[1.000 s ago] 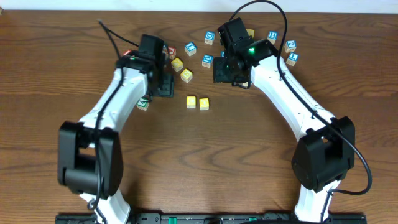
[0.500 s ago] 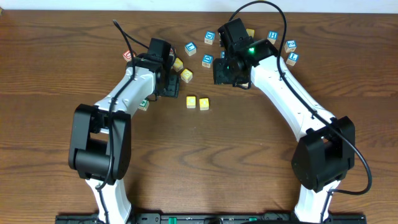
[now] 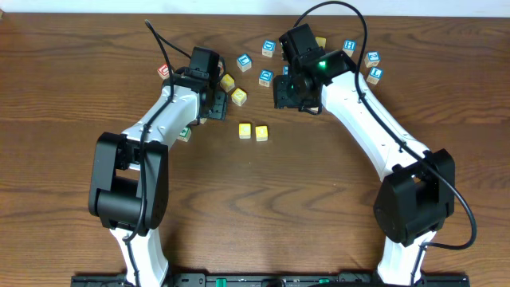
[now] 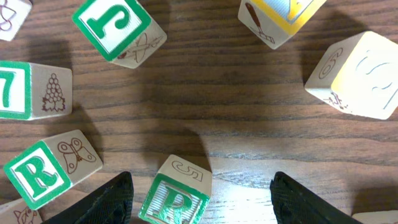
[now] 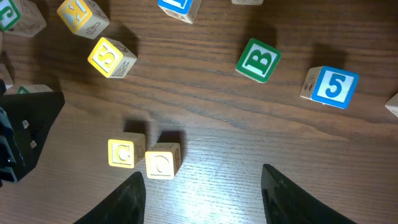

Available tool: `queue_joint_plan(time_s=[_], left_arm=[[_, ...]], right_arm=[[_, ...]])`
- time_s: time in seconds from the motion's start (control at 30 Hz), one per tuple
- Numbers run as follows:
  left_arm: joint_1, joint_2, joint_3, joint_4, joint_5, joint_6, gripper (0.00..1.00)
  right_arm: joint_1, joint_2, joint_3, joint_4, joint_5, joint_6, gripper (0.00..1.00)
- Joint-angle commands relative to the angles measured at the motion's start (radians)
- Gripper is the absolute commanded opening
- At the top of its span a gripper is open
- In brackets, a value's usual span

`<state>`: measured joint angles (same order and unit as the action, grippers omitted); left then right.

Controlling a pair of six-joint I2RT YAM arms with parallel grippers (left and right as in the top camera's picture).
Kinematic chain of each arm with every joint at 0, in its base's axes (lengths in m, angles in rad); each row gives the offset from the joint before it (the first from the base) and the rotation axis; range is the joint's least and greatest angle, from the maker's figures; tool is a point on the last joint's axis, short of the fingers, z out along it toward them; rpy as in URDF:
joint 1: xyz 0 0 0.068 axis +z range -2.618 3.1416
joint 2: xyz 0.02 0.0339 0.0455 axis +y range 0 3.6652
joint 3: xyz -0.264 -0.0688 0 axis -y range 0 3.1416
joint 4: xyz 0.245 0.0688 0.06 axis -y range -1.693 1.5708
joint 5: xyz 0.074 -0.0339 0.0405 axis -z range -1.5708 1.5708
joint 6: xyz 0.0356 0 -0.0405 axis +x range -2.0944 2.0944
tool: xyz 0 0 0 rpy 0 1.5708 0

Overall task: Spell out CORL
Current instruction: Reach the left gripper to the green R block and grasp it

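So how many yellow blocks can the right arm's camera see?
4. The K block at the top left, a second yellow block just below it, and the C block and O block side by side lower down. More may sit outside this view.

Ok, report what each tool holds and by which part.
Nothing is held. Left tool is open, the green P block unclamped between its fingers; right tool is open over the table.
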<state>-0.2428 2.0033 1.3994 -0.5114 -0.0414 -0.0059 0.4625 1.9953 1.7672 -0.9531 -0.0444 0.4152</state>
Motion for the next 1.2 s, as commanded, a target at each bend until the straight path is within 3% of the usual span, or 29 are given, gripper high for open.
queue_joint_plan(time_s=[0.0,0.8,1.03,1.17], left_arm=[[0.009,0.017,0.012,0.005,-0.032,0.014,0.7],[0.037,0.075,-0.006,-0.002,0.026,0.076,0.69],[0.037,0.071,-0.006,-0.003,0.026,0.061,0.47],[0.036,0.051,-0.006,-0.003,0.026,0.026,0.42]], right_arm=[[0.001,-0.02,0.013,-0.002,0.02,-0.013,0.54],[0.001,-0.02,0.013,-0.008,0.039,-0.013,0.54],[0.001,-0.02,0.013,-0.002,0.047,-0.012,0.55],[0.001,-0.02,0.013,-0.001,0.047,-0.012,0.55]])
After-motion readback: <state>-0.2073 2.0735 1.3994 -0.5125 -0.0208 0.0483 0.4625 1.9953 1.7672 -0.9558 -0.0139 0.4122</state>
